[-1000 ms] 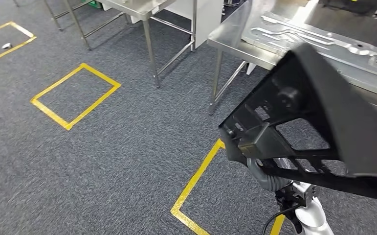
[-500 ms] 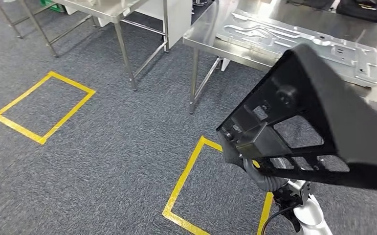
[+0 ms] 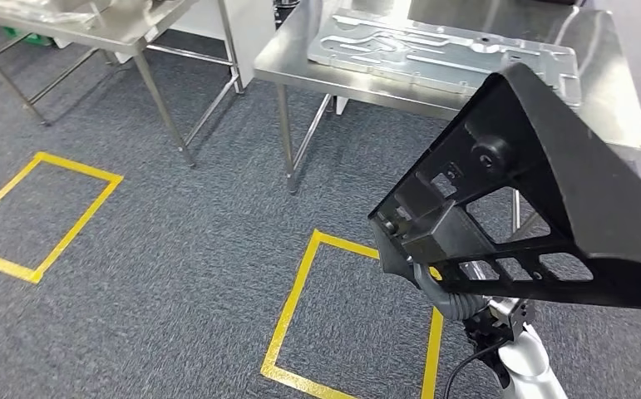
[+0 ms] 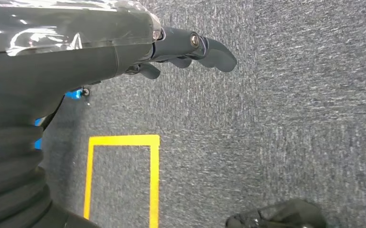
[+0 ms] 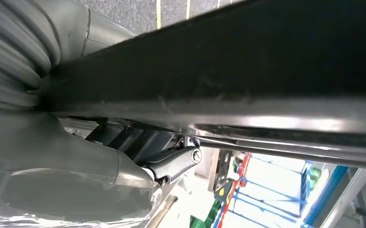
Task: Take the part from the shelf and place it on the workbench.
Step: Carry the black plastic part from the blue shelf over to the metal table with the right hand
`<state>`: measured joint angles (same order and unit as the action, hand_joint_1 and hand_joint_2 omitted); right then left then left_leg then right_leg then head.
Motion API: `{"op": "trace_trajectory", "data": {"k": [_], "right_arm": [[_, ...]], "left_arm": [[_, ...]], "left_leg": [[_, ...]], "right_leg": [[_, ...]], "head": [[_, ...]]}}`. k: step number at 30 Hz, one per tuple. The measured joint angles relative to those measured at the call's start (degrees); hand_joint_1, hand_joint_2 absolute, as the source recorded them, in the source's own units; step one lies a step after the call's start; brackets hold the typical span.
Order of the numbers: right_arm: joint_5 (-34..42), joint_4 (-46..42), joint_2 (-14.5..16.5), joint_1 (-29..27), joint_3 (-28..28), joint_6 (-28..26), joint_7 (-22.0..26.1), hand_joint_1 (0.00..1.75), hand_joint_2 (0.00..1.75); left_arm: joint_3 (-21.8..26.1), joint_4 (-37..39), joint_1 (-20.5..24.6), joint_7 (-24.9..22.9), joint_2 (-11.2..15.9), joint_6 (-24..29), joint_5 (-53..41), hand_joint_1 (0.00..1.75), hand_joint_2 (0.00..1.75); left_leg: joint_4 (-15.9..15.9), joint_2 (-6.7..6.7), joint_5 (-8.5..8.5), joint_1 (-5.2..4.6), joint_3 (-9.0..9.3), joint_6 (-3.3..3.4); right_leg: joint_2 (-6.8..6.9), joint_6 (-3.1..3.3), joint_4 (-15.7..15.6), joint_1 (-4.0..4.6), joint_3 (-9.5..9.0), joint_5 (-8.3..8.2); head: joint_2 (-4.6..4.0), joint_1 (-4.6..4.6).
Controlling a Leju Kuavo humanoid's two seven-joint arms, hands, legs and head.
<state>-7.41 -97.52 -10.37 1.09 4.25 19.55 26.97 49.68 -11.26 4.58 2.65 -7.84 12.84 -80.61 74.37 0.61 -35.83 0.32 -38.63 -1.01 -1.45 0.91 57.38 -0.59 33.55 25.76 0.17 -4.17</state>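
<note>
The right hand (image 3: 433,287) grips the big black part (image 3: 541,199) aloft just short of the workbench (image 3: 616,108) edge, while the left hand (image 4: 171,50) hangs empty, fingers loosely apart.

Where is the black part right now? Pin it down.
In the head view the black part fills the right side, held up by the right robot hand above the yellow floor square, just short of the steel workbench.

Grey carpet (image 3: 175,249), steel tables (image 3: 367,83)
</note>
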Motion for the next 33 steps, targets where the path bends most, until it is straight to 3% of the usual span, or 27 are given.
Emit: {"op": "trace_trajectory", "data": {"k": [1,2,4,5,7,9,11,13,15,16,17,20,22,24,26,27,30,31,32,33], "right_arm": [[0.0,0.0,0.1,0.0,0.0,0.0,0.0,1.75,1.75],[0.0,0.1,0.2,0.0,0.0,0.1,0.0,1.75,1.75],[0.0,0.1,0.3,0.1,0.0,0.1,-0.1,1.75,1.75],[0.0,0.1,0.4,0.2,0.0,0.0,-0.2,1.75,1.75],[0.0,0.1,0.5,0.5,0.0,0.1,-0.5,1.75,1.75],[0.0,0.0,0.6,0.5,0.0,0.0,-0.7,1.75,1.75],[0.0,-0.2,0.6,0.5,0.0,-0.1,-0.8,1.75,1.75],[0.0,-0.2,0.7,0.6,0.0,-0.3,-1.0,1.75,1.75],[0.0,-0.2,0.7,0.5,0.0,-0.4,-1.0,1.75,1.75],[0.0,-0.2,0.7,0.4,0.0,-0.5,-1.0,1.75,1.75],[0.0,-0.3,0.7,0.4,0.0,-0.6,-1.0,1.75,1.75],[-0.2,-0.5,0.7,0.4,0.0,-0.8,-1.0,1.75,1.75],[-0.3,-0.6,0.8,0.5,0.0,-1.0,-0.9,1.75,1.75],[-0.5,-0.7,0.8,0.5,0.0,-1.1,-0.8,1.75,1.75],[-0.5,-0.8,0.8,0.5,0.0,-1.1,-0.7,1.75,1.75],[-0.5,-0.9,0.9,0.5,0.0,-1.1,-0.7,1.75,1.75],[-0.6,-0.9,0.9,0.4,0.0,-1.1,-0.6,1.75,1.75],[-0.6,-0.9,0.9,0.3,0.0,-1.2,-0.5,1.75,1.75],[-0.6,-0.9,0.9,0.3,0.0,-1.2,-0.5,1.75,1.75],[-0.7,-0.9,0.9,0.3,0.0,-1.2,-0.5,1.75,1.75]], "left_arm": [[0.0,0.0,-0.1,-0.1,0.0,0.0,0.0,0.0,1.75],[0.0,0.0,-0.2,-0.1,0.0,0.0,0.0,0.0,1.75],[0.1,0.0,-0.2,-0.1,0.1,0.0,0.0,0.0,1.75],[0.1,0.0,-0.2,0.0,0.1,0.0,0.1,0.0,1.75],[0.1,0.0,-0.3,0.1,0.0,0.1,0.2,0.0,1.75],[0.1,0.0,-0.3,0.2,0.0,0.2,0.1,0.0,1.75],[0.1,0.0,-0.2,0.2,-0.1,0.2,0.0,0.0,1.75],[0.1,0.0,-0.3,0.3,-0.1,0.3,-0.1,0.0,1.75],[0.1,0.0,-0.4,0.1,-0.1,0.3,-0.2,0.0,1.75],[0.1,0.0,-0.4,0.0,-0.1,0.3,-0.2,0.0,1.75],[0.1,0.0,-0.4,-0.2,-0.1,0.4,-0.2,0.0,1.75],[0.1,0.0,-0.3,-0.4,-0.2,0.5,-0.2,0.0,1.75],[0.1,0.0,-0.3,-0.4,-0.2,0.6,-0.2,0.0,1.75],[0.2,0.0,-0.2,-0.4,-0.2,0.7,-0.2,0.0,1.75],[0.2,0.0,-0.2,-0.4,-0.2,0.9,-0.2,0.0,1.75],[0.2,0.0,-0.2,-0.4,-0.2,0.9,-0.2,0.0,1.75],[0.2,0.0,-0.3,-0.4,-0.1,1.0,-0.2,0.0,1.75],[0.2,0.0,-0.3,-0.4,-0.1,0.9,-0.2,0.0,1.75],[0.2,0.0,-0.3,-0.3,-0.1,0.9,-0.2,0.0,1.75],[0.2,0.0,-0.4,-0.3,-0.1,0.9,-0.2,0.0,1.75]], "left_leg": [[0.2,-0.11,0.81,0.0,-0.38,0.09],[-1.9,-0.28,2.69,0.0,0.3,0.26],[-9.8,-2.18,7.18,0.03,3.45,0.77],[-13.2,-3.39,8.53,0.09,4.81,1.01],[-16.0,-4.86,9.05,0.07,5.82,1.47],[-16.4,-3.93,9.25,0.02,5.97,2.02],[-17.0,-2.92,9.5,0.21,6.31,2.71],[-17.2,-2.07,9.56,0.29,6.48,3.08],[-17.2,-1.29,9.46,0.27,6.49,3.13],[-17.2,-0.96,9.39,0.27,6.54,3.1],[-17.2,-0.7,9.31,0.27,6.63,3.03],[-17.1,-0.33,8.97,0.15,7.04,2.52],[-17.1,-0.23,8.74,-0.04,7.09,1.97],[-17.1,-0.08,8.54,-0.08,7.13,1.28],[-15.3,-0.07,7.26,0.0,6.59,0.68],[-12.9,-0.11,5.8,0.04,5.59,0.5],[-1.9,-0.16,0.89,0.17,0.37,0.2],[-0.1,-0.17,0.72,0.18,-0.64,0.16],[-0.8,-0.17,1.87,0.18,-0.48,0.17],[-3.5,-0.18,3.83,0.19,0.63,0.24]], "right_leg": [[-0.72,0.0,0.0,0.04,-0.1,0.04],[-1.46,-0.05,0.1,0.06,-0.26,0.11],[-2.77,-0.3,0.2,0.08,-0.5,0.32],[-3.37,-0.52,0.4,0.09,-0.42,0.41],[-4.39,-1.14,0.5,-0.06,0.03,0.37],[-5.1,-1.9,0.5,-0.31,0.29,0.27],[-3.23,-2.54,2.2,-0.24,1.08,1.47],[-0.21,-3.06,8.4,-0.19,4.07,4.72],[0.92,-3.5,15.4,-0.44,7.7,7.26],[1.09,-3.63,16.5,-0.56,8.34,7.04],[1.22,-3.67,15.3,-0.66,7.8,5.74],[1.78,-3.14,3.9,-0.56,2.0,0.44],[1.95,-2.54,0.2,-0.19,0.28,-0.26],[1.72,-1.85,0.0,-0.11,0.26,-0.2],[1.6,-1.05,-0.4,-0.3,-0.04,-0.34],[1.6,-0.68,-0.6,-0.4,-0.23,-0.39],[1.51,-0.13,-0.5,-0.08,-0.37,-0.17],[1.4,-0.08,-0.4,-0.03,-0.4,-0.08],[1.27,-0.11,-0.3,0.0,-0.47,0.02],[1.13,-0.18,-0.2,0.01,-0.57,0.16]], "head": [[0.0,0.0],[0.0,0.0],[0.0,0.01],[0.0,0.01],[0.0,0.01],[0.0,0.0],[0.0,0.01],[0.0,0.02],[0.0,0.02],[0.0,0.02],[0.0,0.02],[0.0,0.02],[0.0,0.02],[0.0,0.02],[0.0,0.01],[0.0,0.01],[0.0,0.01],[0.0,0.01],[0.0,0.02],[0.0,0.01]]}}
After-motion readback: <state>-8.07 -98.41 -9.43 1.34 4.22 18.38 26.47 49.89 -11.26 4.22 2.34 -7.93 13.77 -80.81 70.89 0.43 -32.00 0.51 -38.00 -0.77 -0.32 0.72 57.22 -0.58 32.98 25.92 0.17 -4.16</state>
